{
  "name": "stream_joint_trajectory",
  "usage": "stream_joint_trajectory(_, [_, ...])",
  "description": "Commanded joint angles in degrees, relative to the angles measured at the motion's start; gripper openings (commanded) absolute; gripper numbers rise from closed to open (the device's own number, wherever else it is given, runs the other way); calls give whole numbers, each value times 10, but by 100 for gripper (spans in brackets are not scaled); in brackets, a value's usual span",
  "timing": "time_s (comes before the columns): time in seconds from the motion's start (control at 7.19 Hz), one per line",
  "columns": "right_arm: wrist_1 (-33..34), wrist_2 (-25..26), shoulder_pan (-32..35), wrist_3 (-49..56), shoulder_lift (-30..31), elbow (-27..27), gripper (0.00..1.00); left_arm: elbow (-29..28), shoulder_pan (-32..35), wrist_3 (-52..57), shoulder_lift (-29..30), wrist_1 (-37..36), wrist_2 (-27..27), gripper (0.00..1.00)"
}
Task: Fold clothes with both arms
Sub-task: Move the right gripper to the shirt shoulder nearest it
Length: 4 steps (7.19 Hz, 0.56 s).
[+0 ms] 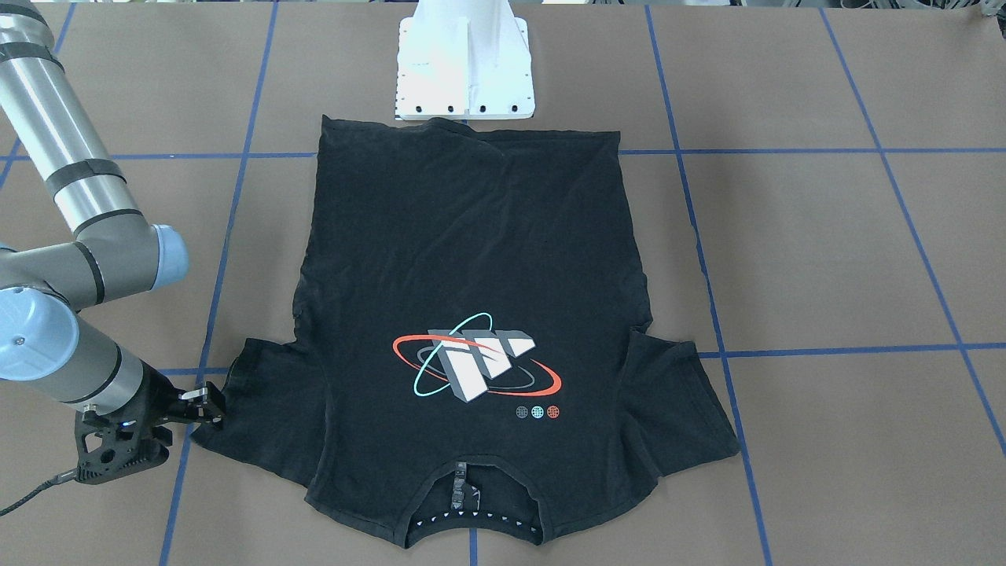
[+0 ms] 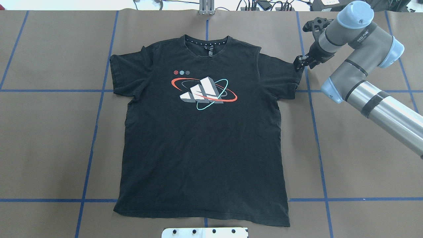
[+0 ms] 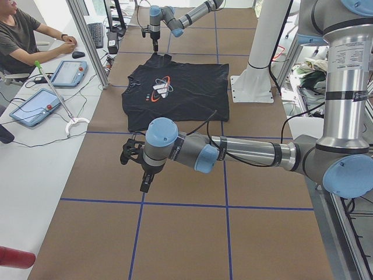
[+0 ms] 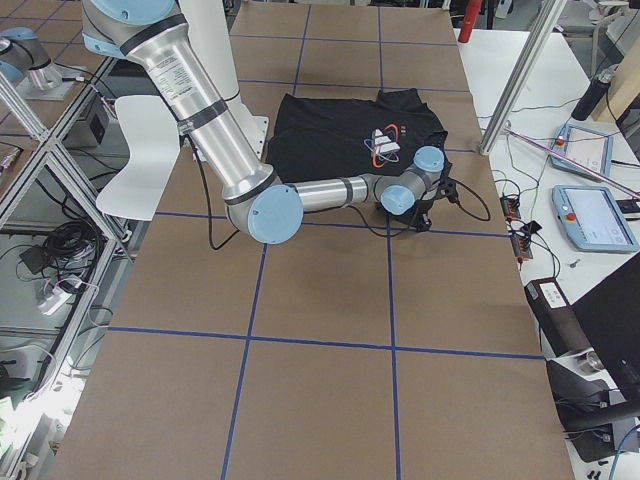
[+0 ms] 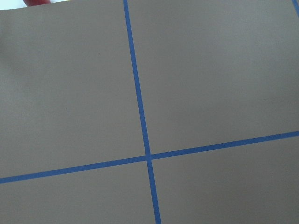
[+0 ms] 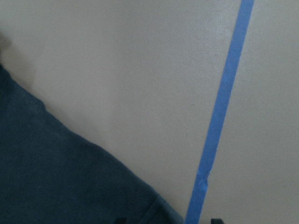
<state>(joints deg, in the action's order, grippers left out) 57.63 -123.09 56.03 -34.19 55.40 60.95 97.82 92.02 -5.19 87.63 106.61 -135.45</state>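
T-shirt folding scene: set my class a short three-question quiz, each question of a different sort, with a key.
1. True or false: the t-shirt lies flat, print side up.
2. The right gripper is at the shirt's: A collar, B hem, C sleeve.
3. What does the left gripper hang over?
Key: 1 true; 2 C; 3 the table, away from the shirt.
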Motion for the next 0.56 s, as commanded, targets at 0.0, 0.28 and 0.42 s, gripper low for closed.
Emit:
stream_joint_trajectory(0.0, [0, 2, 0, 0, 0, -3, 8, 0, 0, 0, 0, 0, 0, 100])
stream_joint_trajectory(0.28, [0, 2, 0, -1, -1, -4, 0, 0, 0, 0, 0, 0, 0, 100])
stream_joint_trajectory(0.42, [3, 2, 0, 0, -12, -5, 0, 0, 0, -1, 0, 0, 0, 100])
